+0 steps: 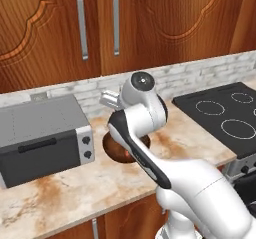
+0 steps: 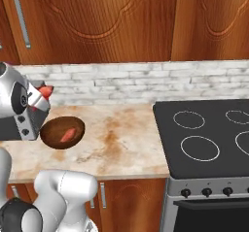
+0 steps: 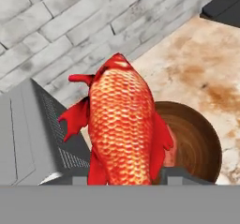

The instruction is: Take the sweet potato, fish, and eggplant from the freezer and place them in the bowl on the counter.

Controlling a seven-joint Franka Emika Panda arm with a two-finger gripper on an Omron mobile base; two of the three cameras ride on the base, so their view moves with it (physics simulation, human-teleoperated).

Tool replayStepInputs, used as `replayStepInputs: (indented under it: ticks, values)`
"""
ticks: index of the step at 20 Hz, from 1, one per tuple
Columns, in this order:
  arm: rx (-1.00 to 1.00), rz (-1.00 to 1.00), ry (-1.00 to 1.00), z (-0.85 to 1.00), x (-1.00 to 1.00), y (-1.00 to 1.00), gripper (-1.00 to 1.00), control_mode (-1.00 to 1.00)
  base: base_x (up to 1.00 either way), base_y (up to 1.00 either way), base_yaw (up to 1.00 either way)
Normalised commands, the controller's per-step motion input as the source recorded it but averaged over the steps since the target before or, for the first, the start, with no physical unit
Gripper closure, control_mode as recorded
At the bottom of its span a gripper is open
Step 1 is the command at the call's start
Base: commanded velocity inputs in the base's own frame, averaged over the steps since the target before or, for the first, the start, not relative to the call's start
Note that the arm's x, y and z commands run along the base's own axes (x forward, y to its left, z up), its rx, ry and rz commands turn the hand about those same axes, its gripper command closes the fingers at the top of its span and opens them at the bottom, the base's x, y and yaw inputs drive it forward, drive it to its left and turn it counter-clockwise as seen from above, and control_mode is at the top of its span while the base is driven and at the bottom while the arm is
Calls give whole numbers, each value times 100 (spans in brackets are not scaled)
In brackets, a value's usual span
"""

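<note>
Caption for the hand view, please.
Gripper holding a red-orange fish above the brown bowl, toaster oven beside it, on the counter.

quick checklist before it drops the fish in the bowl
1. Fish held in the end effector: ok, it fills the hand view between the finger tips.
2. Bowl upright on the counter: ok.
3. Fish over the bowl: cannot tell; in the hand view the bowl lies behind and to the right of the fish, so the fish may not be centred.
4. Room in the bowl: ok, one reddish item lies inside, likely the sweet potato, with bare bowl around it.
5. Clearance from the toaster oven: cannot tell; it stands close beside the bowl.
6. Eggplant in the bowl: not ok, none seen there.
</note>
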Motion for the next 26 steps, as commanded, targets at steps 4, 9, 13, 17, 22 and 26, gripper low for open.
replayStepInputs:
  ticks: [4, 9, 13, 17, 22, 26]
  values:
    - [8, 2, 28, -88, 95, -51, 100, -100, 0, 0, 0]
    - [1, 0, 19, -85, 17, -10, 100, -100, 0, 0, 0]
    - [-1, 0, 7, -94, 0, 0, 100, -100, 0, 0, 0]
    - [-5, 0, 0, -72, 33, 0, 100, -100, 0, 0, 0]
    - [-1, -2, 1, -42, 71, 11, -100, -100, 0, 0, 0]
    - [0, 0, 1, 0, 11, 1, -100, -100, 0, 0, 0]
